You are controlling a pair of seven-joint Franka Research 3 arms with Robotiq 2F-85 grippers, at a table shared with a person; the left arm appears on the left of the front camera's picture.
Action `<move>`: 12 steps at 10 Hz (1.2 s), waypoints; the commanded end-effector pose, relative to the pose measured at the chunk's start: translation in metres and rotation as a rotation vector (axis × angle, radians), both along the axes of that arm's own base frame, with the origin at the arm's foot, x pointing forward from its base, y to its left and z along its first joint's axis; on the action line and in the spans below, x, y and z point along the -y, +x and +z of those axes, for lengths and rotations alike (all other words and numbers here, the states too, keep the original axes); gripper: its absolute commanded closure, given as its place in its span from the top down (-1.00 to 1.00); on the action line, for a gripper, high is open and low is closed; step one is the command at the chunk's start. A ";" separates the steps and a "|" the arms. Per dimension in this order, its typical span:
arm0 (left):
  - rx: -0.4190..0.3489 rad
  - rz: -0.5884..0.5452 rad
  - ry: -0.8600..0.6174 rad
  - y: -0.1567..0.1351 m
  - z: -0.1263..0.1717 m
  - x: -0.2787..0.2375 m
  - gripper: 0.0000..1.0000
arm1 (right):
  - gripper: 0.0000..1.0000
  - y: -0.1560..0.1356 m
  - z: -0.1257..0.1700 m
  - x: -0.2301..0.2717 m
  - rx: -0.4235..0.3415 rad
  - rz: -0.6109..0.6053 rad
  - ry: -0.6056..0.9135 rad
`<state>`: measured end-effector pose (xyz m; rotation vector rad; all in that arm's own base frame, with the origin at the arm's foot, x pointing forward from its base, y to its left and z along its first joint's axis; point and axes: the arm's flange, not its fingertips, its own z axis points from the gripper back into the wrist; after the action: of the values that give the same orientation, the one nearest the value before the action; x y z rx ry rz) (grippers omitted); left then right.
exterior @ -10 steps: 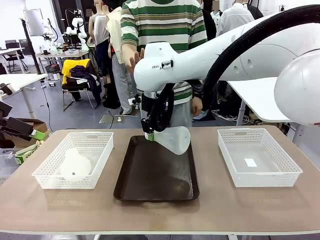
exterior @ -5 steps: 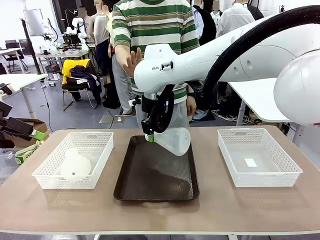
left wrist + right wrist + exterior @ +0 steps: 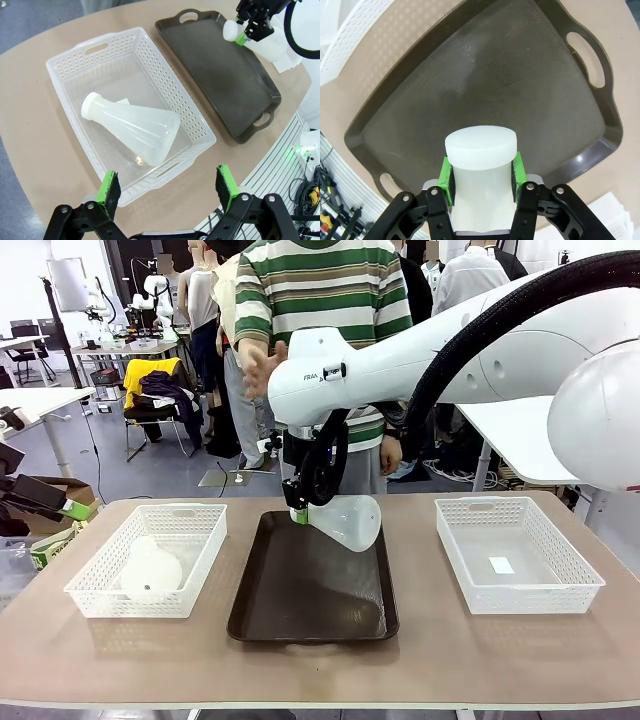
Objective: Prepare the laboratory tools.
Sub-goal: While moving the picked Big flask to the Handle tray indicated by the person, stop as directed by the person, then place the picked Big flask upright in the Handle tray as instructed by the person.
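Right pincer [image 3: 481, 174] clamps tilted flask [image 3: 348, 520] by its neck over tray [image 3: 300, 590], 12 o'clock end; left pincer [image 3: 169, 185] gapes empty above second flask [image 3: 132, 127] in basket [image 3: 65, 57].

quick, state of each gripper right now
Left gripper: open, holding nothing.
Right gripper: shut on the neck of a flask.

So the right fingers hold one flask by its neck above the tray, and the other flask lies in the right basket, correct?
No, the other flask lies in the left basket, as the front view shows. The right fingers do hold one flask by its neck above the tray.
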<state>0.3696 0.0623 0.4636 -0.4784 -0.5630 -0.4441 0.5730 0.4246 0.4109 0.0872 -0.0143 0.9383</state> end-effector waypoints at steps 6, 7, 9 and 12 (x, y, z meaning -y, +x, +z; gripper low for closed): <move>0.019 -0.021 -0.018 -0.001 -0.004 -0.002 1.00 | -1.00 0.000 0.001 0.000 0.008 -0.001 0.006; 0.019 -0.021 -0.018 -0.001 -0.004 -0.002 1.00 | -1.00 0.000 0.001 0.000 0.008 -0.001 0.006; 0.019 -0.021 -0.018 -0.001 -0.004 -0.002 1.00 | -1.00 0.000 0.001 0.000 0.008 -0.001 0.006; 0.019 -0.021 -0.018 -0.001 -0.004 -0.002 1.00 | -1.00 0.000 0.001 0.000 0.008 -0.001 0.006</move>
<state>0.3696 0.0623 0.4636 -0.4797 -0.5636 -0.4432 0.5731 0.4246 0.4109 0.0872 -0.0144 0.9383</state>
